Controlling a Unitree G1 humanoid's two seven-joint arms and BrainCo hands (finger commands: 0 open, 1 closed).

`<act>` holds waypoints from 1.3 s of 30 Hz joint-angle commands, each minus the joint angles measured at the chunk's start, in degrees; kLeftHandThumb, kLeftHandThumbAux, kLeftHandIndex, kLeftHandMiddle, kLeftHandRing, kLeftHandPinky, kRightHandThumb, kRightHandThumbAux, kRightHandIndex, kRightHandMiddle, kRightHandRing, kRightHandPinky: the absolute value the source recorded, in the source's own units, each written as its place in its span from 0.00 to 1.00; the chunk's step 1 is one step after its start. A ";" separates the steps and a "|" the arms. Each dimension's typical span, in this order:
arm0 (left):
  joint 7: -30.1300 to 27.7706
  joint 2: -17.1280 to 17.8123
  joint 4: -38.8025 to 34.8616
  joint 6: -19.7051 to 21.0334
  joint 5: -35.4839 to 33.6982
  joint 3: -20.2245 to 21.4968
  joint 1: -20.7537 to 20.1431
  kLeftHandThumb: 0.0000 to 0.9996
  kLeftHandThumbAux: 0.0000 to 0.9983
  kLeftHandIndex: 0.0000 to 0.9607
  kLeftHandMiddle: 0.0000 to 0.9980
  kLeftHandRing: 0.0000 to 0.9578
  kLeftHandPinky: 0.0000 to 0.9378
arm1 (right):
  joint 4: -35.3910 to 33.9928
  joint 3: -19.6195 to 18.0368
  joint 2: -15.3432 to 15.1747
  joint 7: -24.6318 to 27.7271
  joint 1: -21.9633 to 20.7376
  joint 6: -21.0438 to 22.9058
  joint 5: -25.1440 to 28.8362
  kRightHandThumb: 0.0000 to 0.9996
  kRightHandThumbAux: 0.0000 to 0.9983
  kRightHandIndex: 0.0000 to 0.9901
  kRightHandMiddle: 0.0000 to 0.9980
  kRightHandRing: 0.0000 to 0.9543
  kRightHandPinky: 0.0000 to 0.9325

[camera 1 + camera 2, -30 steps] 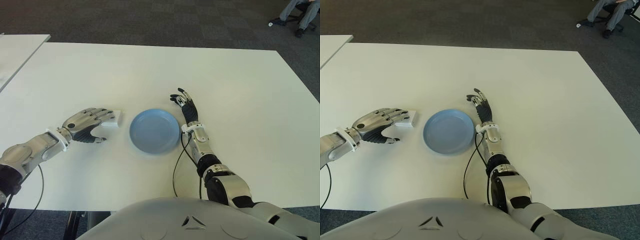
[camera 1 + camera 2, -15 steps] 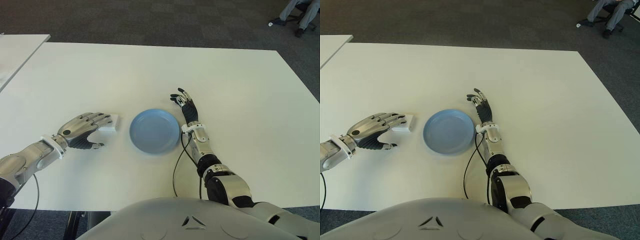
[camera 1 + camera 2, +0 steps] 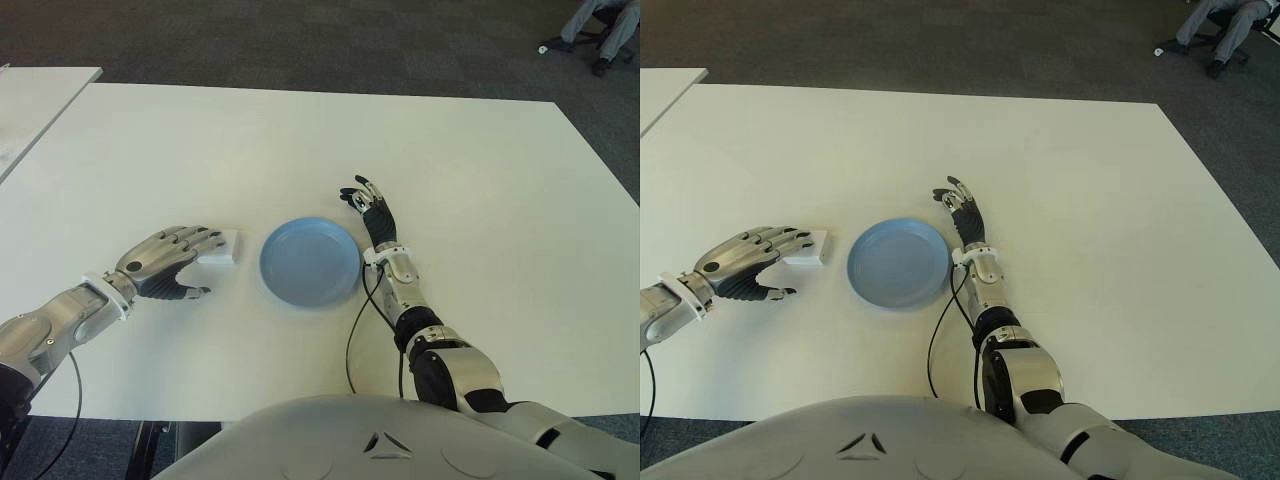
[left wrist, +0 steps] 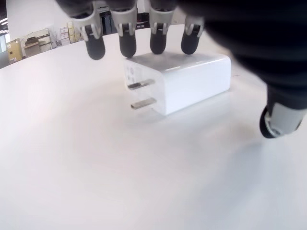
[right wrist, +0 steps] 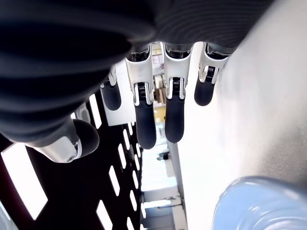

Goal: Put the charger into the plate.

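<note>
A white charger lies flat on the white table, just left of a light blue plate. Its two metal prongs point to the left in the left wrist view. My left hand hovers over the charger's left end, fingers spread and reaching above its top, thumb apart at the side; nothing is grasped. The plate holds nothing. My right hand shows by the plate's upper right rim, fingers relaxed and holding nothing.
A second white table stands at the far left. A seated person's legs show at the top right, well off on the dark carpet. A black cable runs along my right forearm.
My left hand pulled back toward me and to the left over the first half second, dragging the charger along with it; since then it has hardly moved. The right hand is still.
</note>
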 commanded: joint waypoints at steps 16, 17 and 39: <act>-1.12 -5.02 4.57 -3.15 0.41 3.20 -10.52 0.21 0.22 0.00 0.00 0.00 0.00 | 2.93 -0.84 1.12 0.07 0.84 1.69 0.08 0.00 0.51 0.14 0.35 0.31 0.17; -1.17 -5.16 4.99 -3.38 0.35 3.15 -10.92 0.22 0.22 0.00 0.00 0.00 0.00 | 2.92 -0.83 1.14 -0.03 0.83 1.79 0.04 0.00 0.51 0.14 0.35 0.31 0.17; -4.67 -7.71 10.19 -5.01 1.82 1.26 -17.51 0.28 0.21 0.00 0.00 0.00 0.00 | 2.10 -0.72 1.73 -1.37 1.22 2.26 -0.09 0.00 0.53 0.15 0.37 0.32 0.20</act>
